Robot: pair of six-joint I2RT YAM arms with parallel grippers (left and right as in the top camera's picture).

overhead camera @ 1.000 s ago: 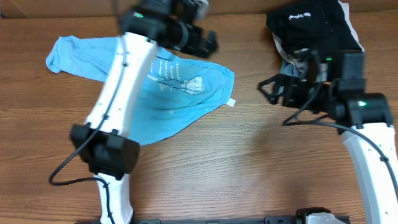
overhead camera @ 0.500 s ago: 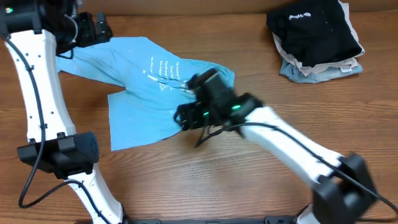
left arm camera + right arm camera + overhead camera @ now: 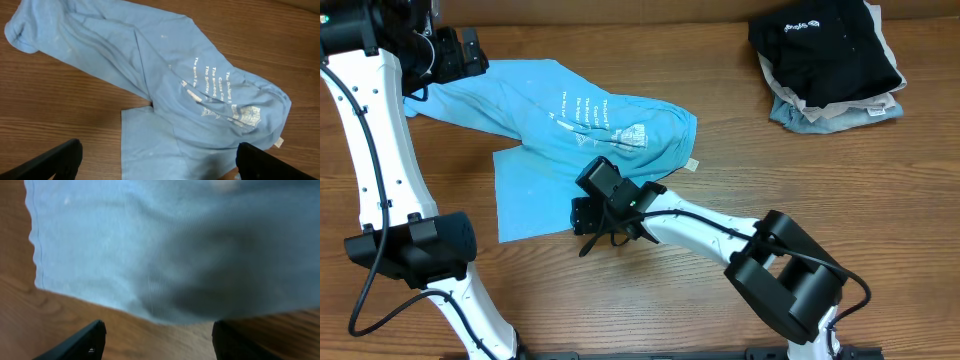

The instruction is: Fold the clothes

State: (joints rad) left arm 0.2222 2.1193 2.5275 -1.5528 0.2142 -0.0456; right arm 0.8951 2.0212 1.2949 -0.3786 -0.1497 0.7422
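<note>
The light sky-blue T-shirt (image 3: 570, 135) with white print lies rumpled on the wooden table, left of centre. It fills the left wrist view (image 3: 200, 85) and the top of the right wrist view (image 3: 150, 240). My left gripper (image 3: 458, 55) is open and empty, held high by the shirt's far left sleeve, with its fingers (image 3: 160, 155) spread wide in its own view. My right gripper (image 3: 582, 213) is open and empty, low over the shirt's near hem; its fingers (image 3: 159, 332) straddle the hem edge and bare wood.
A stack of folded garments with a black one (image 3: 825, 45) on top and beige and grey-blue ones (image 3: 830, 112) beneath sits at the far right corner. The right arm (image 3: 720, 225) stretches across the table's middle.
My right arm swung from beside the black stack across to the shirt's near hem. My left arm moved from over the shirt to the far left. The shirt stayed as it was.
</note>
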